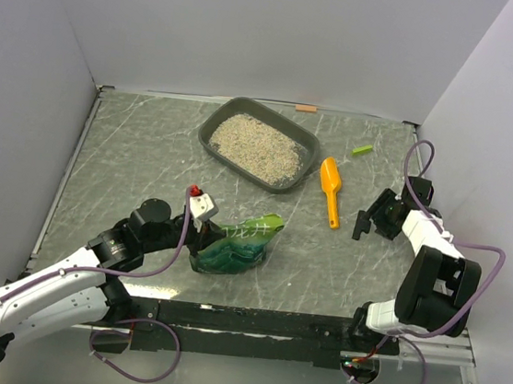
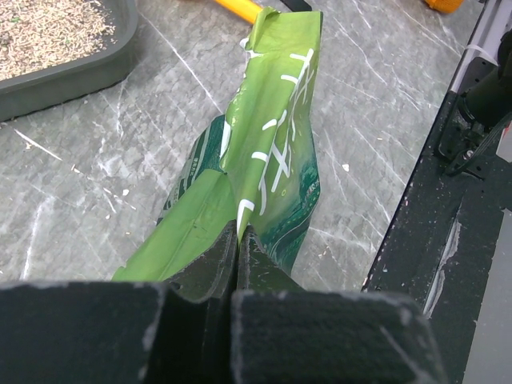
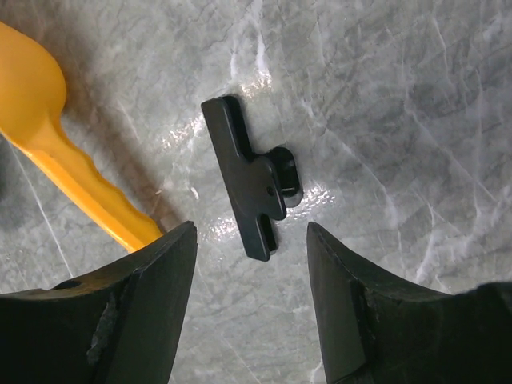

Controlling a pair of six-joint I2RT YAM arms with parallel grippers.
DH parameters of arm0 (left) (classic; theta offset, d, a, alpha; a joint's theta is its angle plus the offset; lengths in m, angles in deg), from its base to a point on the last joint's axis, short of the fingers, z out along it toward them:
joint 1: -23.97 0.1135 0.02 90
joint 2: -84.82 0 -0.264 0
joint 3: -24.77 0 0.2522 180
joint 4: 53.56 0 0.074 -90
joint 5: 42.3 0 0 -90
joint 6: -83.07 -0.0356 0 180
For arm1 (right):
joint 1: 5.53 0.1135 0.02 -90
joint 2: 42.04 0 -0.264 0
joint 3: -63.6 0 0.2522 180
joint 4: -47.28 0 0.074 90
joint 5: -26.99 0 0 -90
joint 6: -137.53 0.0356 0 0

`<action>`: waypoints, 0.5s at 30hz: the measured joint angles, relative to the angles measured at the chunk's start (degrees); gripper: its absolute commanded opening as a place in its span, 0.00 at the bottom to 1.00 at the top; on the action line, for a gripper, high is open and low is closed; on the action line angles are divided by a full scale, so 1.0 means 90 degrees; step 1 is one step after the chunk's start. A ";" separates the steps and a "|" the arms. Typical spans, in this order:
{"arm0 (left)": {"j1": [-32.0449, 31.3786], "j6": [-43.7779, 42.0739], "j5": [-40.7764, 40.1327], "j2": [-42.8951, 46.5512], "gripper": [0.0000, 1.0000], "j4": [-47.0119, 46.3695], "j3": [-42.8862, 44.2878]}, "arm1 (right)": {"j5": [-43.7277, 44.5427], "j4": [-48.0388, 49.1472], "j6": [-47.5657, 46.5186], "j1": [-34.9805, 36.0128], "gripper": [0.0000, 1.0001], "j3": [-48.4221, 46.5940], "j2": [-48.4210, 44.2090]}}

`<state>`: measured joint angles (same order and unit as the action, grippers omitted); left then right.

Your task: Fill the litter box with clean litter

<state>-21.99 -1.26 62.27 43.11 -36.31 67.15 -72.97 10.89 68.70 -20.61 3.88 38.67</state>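
Observation:
The litter box [image 1: 217, 118] is a dark-grey tray at the back middle of the table, with clean litter [image 1: 257, 146] spread inside as beige granules. Its corner [image 2: 80, 72] and the litter [image 2: 48, 28] show at the top left of the left wrist view. My left gripper [image 1: 202, 234] is shut on the edge of a green glossy bag [image 1: 237, 244] near the front middle. In the left wrist view the fingers [image 2: 238, 232] pinch the bag [image 2: 272, 136]. My right gripper [image 1: 364, 225] is open and empty, right of the box, over a black clip [image 3: 248, 188].
An orange scoop [image 1: 331, 191] lies between the box and my right gripper; its handle [image 3: 48, 136] is just left of the left finger. A small green piece [image 1: 362, 150] lies at the back right. The black base rail [image 2: 448, 240] runs along the near edge.

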 measured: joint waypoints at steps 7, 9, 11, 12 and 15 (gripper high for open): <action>0.0000 0.0000 0.0022 -0.0005 0.01 0.0002 0.0000 | -0.0078 0.0124 -0.0143 -0.0095 0.57 -0.0051 0.0398; 0.0000 0.0002 0.0022 -0.0012 0.01 0.0000 0.0000 | -0.0092 0.0151 -0.0170 -0.0117 0.54 -0.0056 0.0474; 0.0000 0.0000 0.0022 -0.0012 0.01 0.0000 0.0002 | -0.0134 0.0187 -0.0199 -0.0136 0.51 -0.0073 0.0527; 0.0000 0.0002 0.0022 -0.0015 0.01 0.0002 0.0002 | -0.0148 0.0204 -0.0204 -0.0143 0.50 -0.0083 0.0551; 0.0000 0.0002 0.0022 -0.0015 0.01 0.0002 0.0002 | -0.0211 0.0274 -0.0238 -0.0153 0.46 -0.0129 0.0668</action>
<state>-21.99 -1.24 62.46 42.98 -36.29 67.17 -74.87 13.36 66.56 -21.98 2.72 44.68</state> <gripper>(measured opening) 0.026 0.498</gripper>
